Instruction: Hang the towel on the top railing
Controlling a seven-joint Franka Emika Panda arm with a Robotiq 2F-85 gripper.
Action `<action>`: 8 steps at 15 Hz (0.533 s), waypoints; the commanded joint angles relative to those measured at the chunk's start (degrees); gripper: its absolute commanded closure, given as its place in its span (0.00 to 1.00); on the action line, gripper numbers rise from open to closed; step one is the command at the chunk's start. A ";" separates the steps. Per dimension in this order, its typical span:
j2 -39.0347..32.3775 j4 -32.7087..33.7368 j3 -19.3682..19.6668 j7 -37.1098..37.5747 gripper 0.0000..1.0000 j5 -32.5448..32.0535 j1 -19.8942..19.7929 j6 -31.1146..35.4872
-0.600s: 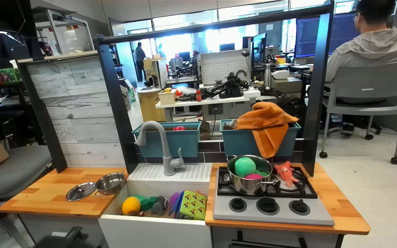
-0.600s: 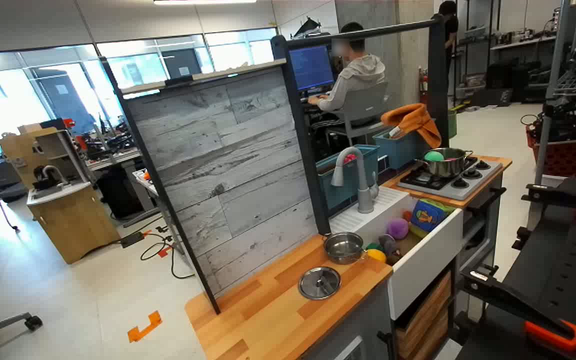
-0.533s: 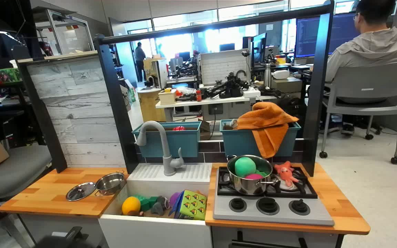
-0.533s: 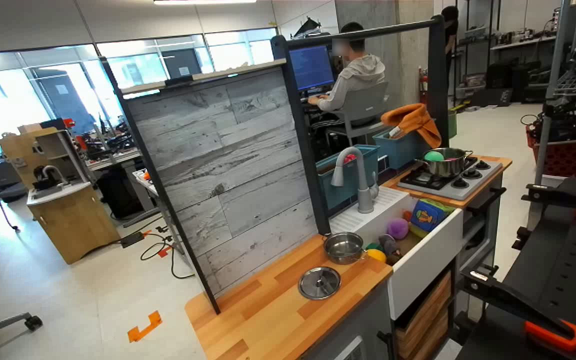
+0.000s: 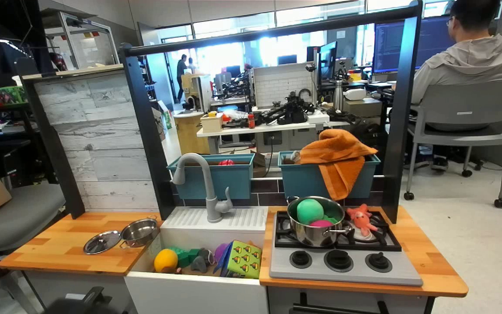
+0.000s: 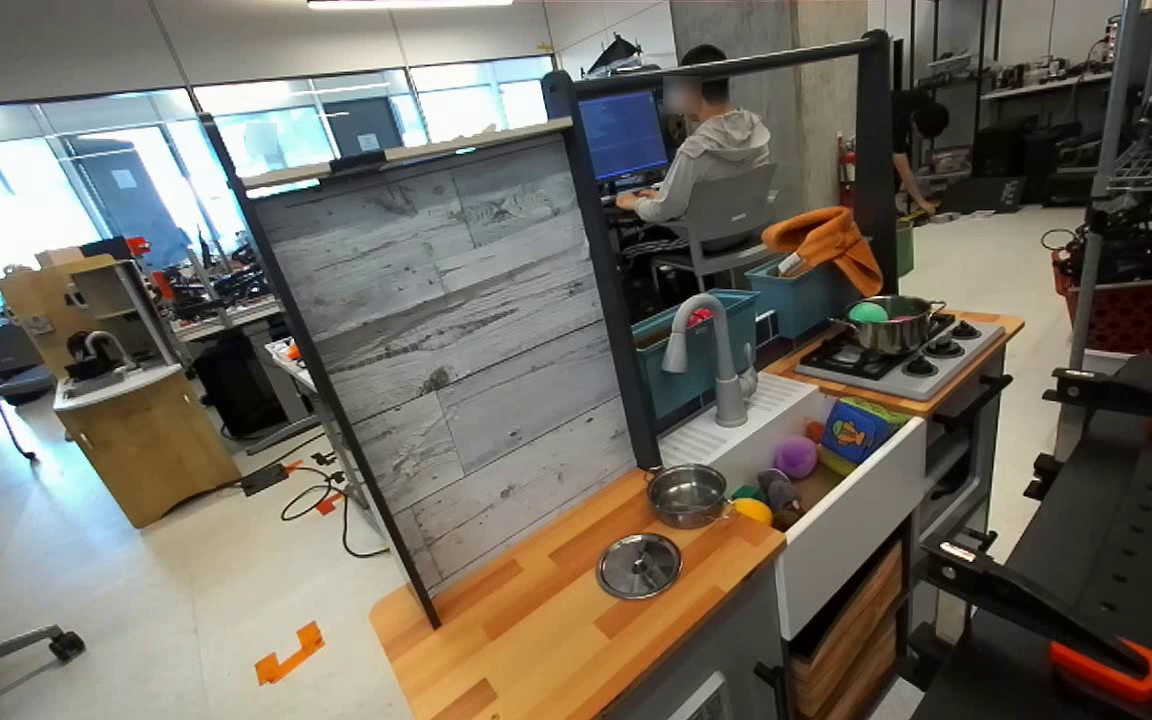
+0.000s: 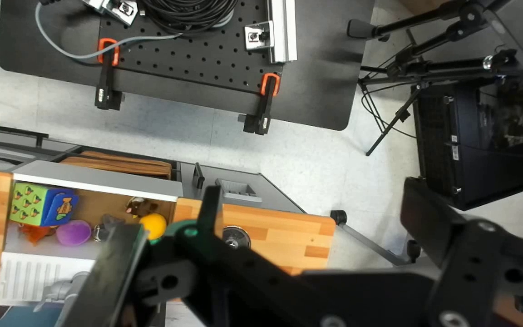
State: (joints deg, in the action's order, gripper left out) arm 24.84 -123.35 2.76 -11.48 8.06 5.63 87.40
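The orange towel [image 5: 342, 150] lies bunched over the teal bin [image 5: 296, 183] behind the stove, with one end hanging down its front. It also shows in an exterior view [image 6: 826, 248]. The top railing [image 5: 273, 31] is a black bar across the upright posts, with nothing hanging on it; it also shows in an exterior view [image 6: 786, 61]. My gripper [image 7: 313, 202] is open and empty in the wrist view, fingers wide apart, with the wooden counter and floor visible between them. Neither exterior view shows the gripper. The towel and railing are out of the wrist view.
A pot with balls [image 5: 314, 235] and a pink toy [image 5: 362, 220] sit on the stove. A grey faucet [image 5: 209, 187] stands over the toy-filled sink [image 5: 194, 288]. A small pan [image 5: 140, 233] and lid [image 5: 103, 242] lie on the counter. A black table [image 7: 189, 95] stands opposite.
The towel and kitchen set have not moved. In the background, a far person has bent down near the shelves and people by the windows have shifted.
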 commanded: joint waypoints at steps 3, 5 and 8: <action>-3.35 0.53 1.34 -2.27 0.00 -0.06 -2.84 3.48; -4.84 0.56 2.97 -4.35 0.00 0.59 -4.16 6.80; -8.17 1.14 5.85 -7.04 0.00 3.21 -6.03 13.11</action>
State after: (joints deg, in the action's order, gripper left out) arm 19.68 -123.44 6.39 -15.64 8.41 1.23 95.92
